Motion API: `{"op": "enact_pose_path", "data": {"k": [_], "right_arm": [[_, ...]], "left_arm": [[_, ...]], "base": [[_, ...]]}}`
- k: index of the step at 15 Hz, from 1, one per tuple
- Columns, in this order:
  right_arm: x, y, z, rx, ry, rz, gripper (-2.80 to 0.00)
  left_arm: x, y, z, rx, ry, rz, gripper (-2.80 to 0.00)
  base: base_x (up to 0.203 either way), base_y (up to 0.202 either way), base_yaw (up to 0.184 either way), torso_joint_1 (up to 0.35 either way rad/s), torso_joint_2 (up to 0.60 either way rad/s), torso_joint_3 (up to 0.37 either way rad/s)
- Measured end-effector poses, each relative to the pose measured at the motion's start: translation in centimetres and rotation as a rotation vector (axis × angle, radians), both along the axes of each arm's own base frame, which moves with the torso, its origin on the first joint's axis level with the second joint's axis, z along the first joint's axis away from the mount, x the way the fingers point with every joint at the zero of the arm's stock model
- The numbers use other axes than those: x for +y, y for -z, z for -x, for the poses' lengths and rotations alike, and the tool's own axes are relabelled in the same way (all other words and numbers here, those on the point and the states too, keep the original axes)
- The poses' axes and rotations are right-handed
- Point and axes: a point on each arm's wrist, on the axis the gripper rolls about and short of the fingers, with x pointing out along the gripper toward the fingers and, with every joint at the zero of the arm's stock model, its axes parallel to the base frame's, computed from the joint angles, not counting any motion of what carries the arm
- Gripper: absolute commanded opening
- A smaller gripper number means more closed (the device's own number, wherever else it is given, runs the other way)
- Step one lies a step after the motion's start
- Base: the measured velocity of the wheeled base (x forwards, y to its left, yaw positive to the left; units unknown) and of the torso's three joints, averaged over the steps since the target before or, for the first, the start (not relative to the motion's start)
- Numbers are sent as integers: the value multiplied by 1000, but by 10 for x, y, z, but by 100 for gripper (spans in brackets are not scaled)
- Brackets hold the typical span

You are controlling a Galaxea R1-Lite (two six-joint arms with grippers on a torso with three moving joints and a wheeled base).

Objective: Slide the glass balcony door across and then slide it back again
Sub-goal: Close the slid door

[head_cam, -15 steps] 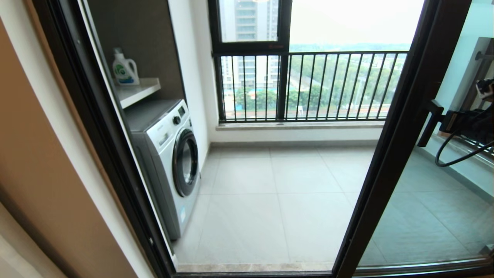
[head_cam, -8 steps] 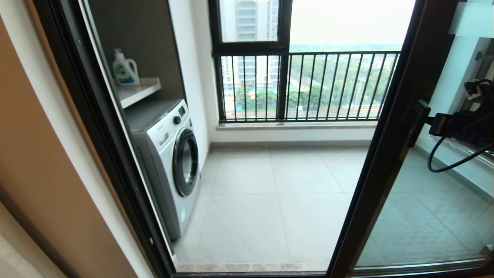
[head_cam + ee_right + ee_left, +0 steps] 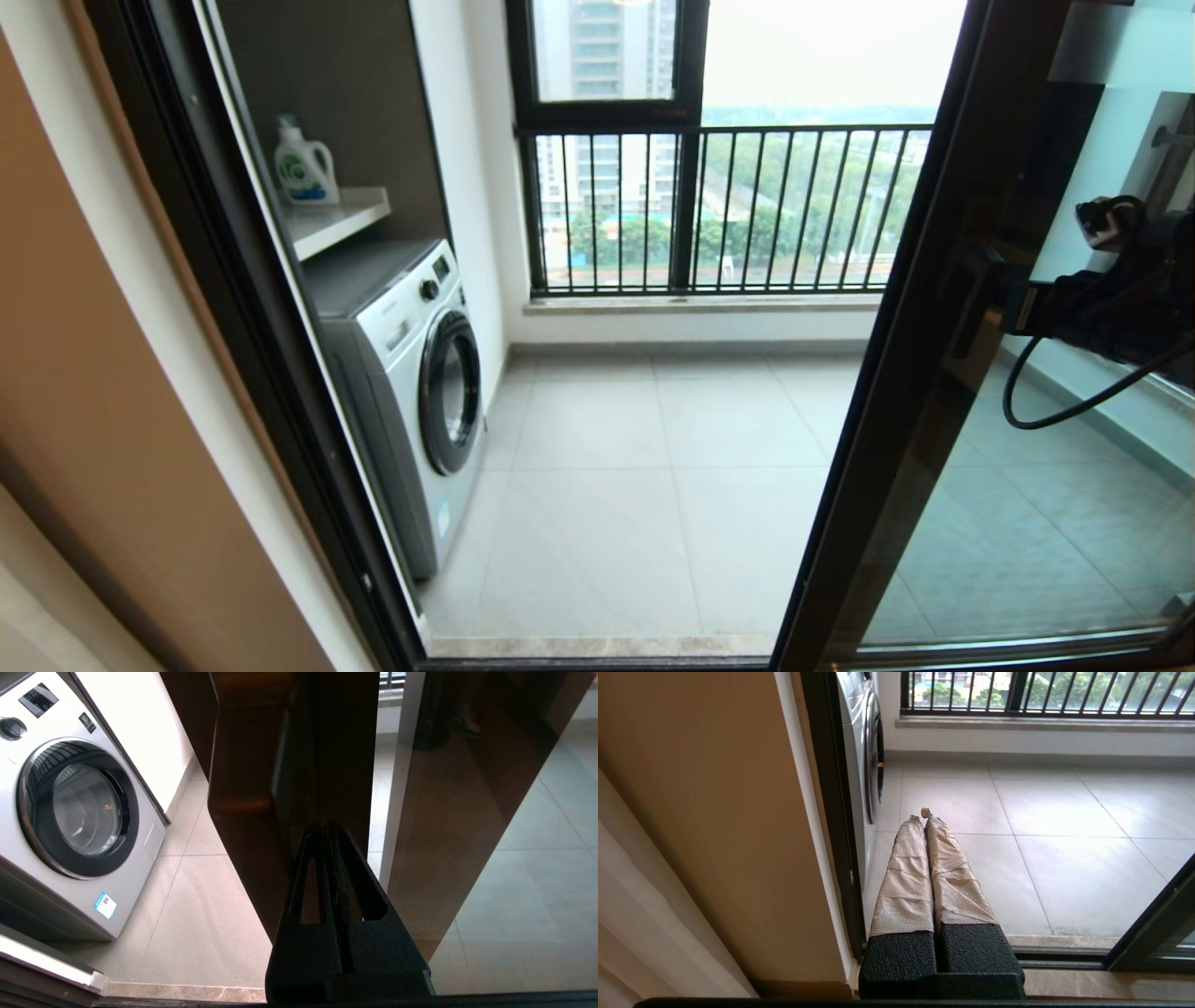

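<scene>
The glass balcony door (image 3: 896,373) stands partly across the opening on the right, its dark brown frame edge leaning through the head view. Its dark bar handle (image 3: 971,308) sits on that edge at mid height. My right gripper (image 3: 1013,308) is shut, with its tips against the inner side of the handle and frame. In the right wrist view the black fingers (image 3: 327,828) lie together, touching the brown frame (image 3: 243,765). My left gripper (image 3: 923,815) is shut and empty, its tape-wrapped fingers low beside the left door jamb (image 3: 831,812).
A white washing machine (image 3: 411,373) stands on the balcony's left, with a detergent bottle (image 3: 303,168) on the shelf above. A window with black railing bars (image 3: 728,205) closes the far side. The stone threshold and track (image 3: 597,646) run along the bottom, and the fixed dark jamb (image 3: 233,280) stands on the left.
The door's frame edge and handle have slid to the left, narrowing the opening. My right gripper has moved left with them. The left arm has not moved.
</scene>
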Motion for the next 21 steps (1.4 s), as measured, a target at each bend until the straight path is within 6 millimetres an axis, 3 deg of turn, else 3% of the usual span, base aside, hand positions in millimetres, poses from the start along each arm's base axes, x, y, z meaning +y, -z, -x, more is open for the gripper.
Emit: {"op": "enact_pose_path", "data": {"k": [15,21], "right_arm": [[51,4,8,-5,-78,10,-280],[83,4,9,-3,-112,19,-280]], "left_arm": [[0,0,0,0,0,0,-280],[0,0,0,0,0,0,-280]], "base": [[0,0,0,0,0,0],[0,0,0,0,0,0]]}}
